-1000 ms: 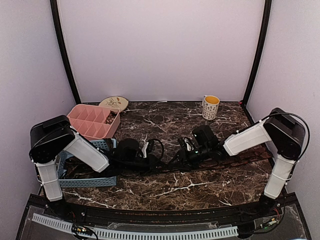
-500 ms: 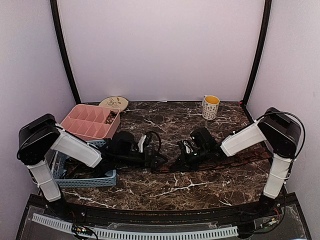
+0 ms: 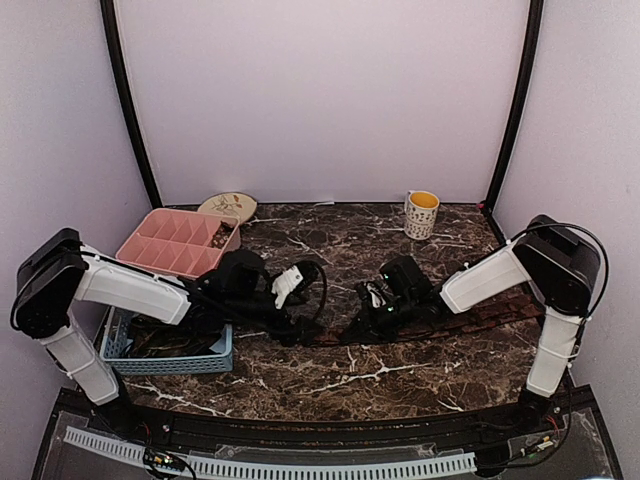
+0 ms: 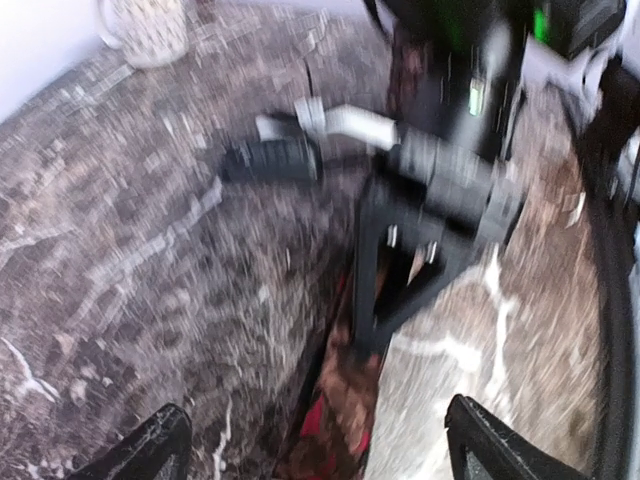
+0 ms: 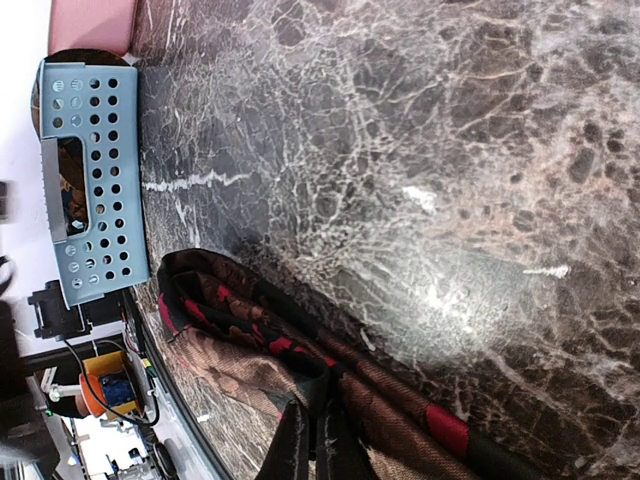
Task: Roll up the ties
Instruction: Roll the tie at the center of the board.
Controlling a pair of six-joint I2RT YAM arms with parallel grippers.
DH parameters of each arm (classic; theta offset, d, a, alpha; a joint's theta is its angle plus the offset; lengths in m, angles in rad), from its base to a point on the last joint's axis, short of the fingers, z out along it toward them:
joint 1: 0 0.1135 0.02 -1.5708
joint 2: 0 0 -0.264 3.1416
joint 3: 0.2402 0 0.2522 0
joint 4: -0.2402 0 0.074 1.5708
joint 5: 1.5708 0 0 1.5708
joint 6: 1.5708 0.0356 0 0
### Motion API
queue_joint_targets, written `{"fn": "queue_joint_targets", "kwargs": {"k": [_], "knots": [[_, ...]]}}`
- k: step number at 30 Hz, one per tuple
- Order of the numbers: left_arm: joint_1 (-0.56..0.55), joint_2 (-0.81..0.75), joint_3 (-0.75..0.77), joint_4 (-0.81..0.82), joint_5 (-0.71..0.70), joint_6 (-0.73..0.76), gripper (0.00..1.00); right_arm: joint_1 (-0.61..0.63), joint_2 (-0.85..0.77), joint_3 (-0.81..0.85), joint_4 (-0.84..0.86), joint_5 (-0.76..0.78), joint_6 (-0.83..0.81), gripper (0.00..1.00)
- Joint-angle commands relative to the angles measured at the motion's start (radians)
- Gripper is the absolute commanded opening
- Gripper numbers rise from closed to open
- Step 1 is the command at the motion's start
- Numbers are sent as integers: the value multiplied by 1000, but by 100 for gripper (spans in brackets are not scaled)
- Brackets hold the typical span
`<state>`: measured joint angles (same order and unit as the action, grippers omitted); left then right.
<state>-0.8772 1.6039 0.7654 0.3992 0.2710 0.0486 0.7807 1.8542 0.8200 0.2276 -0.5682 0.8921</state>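
A reddish-brown patterned tie [image 5: 250,335] is gripped by the closed right pincer [image 5: 318,412] on the marble counter [image 5: 450,150], while the left pincer [image 4: 315,448] is spread wide at its folded end.

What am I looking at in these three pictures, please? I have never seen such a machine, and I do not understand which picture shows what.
These are two robot arms fixed at the near edge of a marble table. The wide picture comes from a camera above and behind them. The other two come from a small camera on each wrist, so each shows its own fingers. On the table are a patterned reddish-brown necktie, a blue perforated basket, a pink divided tray and a mug. The right gripper is shut on a fold of the necktie. The left gripper is open, holds nothing and faces the right one. Its picture is blurred.
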Motion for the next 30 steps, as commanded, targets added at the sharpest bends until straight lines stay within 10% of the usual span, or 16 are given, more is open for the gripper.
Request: {"fn": "queue_joint_targets", "kwargs": {"k": [1, 8, 18, 26, 30], "knots": [[-2, 125, 39, -104, 50, 262, 88, -2, 4, 2, 5, -5, -4, 0], [-3, 256, 87, -50, 132, 333, 80, -2, -4, 4, -5, -10, -7, 0], [-3, 299, 43, 26, 134, 370, 34, -6, -60, 19, -27, -19, -12, 13], [-2, 316, 55, 17, 136, 365, 25, -6, -48, 52, -45, -42, -31, 18], [0, 318, 64, 10, 133, 360, 26, -6, -27, 47, -52, -43, -37, 5]]}}
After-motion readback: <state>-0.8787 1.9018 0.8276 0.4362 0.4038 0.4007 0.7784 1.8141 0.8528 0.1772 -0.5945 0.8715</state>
